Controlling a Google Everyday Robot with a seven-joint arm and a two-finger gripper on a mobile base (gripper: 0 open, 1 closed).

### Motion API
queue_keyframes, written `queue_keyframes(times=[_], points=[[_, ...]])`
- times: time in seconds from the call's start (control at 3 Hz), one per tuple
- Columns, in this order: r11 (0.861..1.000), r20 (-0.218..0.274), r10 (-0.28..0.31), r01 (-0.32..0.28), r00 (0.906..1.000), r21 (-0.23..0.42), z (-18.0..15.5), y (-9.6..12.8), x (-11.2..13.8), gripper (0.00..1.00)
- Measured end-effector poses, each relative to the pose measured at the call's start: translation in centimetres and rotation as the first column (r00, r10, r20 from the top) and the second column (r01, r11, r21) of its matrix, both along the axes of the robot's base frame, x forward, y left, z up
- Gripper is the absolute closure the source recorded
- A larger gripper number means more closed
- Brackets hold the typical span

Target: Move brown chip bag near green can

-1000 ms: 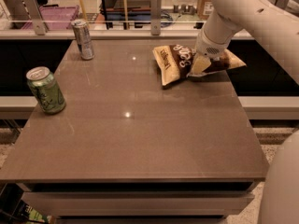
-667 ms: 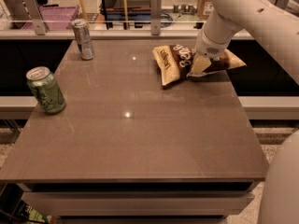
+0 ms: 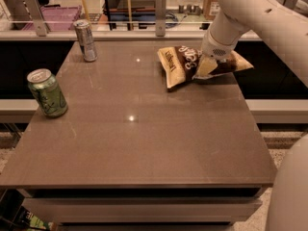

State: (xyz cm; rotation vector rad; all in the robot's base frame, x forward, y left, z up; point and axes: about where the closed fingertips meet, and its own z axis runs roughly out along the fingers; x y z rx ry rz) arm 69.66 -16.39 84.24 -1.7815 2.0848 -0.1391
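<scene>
The gripper (image 3: 206,65) sits low on the brown chip bag (image 3: 180,64), pressed into its dark middle. Whether it is apart or clamped on the foil cannot be told from here, because the wrist hides the contact. The bag lies directly under and around the gripper on the table (image 3: 154,143). One cream end sticks out to the gripper's left and the other to its right, close to the table's right edge.

The first risk is the hold itself. The bag is crinkly and air-filled, so a shallow pinch on loose foil could slip, and the bag might drop or twist as soon as it is carried.

The green can (image 3: 47,93) stands well apart from the gripper, far to its left and nearer the camera, so the carry crosses most of the table. A bag hanging low could drag on the surface and peel out of the hold.

The slim silver can (image 3: 86,40) stands to the gripper's left and farther back, and a sweep angled that way could clip it.

At the end of the carry, the bag's leading end could knock the green can over or push it off the left edge.
</scene>
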Motion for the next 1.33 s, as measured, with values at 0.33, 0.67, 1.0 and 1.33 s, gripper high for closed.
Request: queue_keyframes(times=[0.33, 0.67, 1.0, 1.33], points=[[1.0, 0.0, 0.0, 0.0, 1.0, 0.0, 0.0, 0.0, 0.0, 1.0], [1.0, 0.0, 0.0, 0.0, 1.0, 0.0, 0.0, 0.0, 0.0, 1.0], [0.997, -0.013, 0.05, -0.049, 0.9986, 0.063, 1.4, 0.7, -0.2, 1.0], [0.986, -0.016, 0.106, -0.103, 0.9942, 0.127, 3.6, 1.4, -0.6, 1.0]])
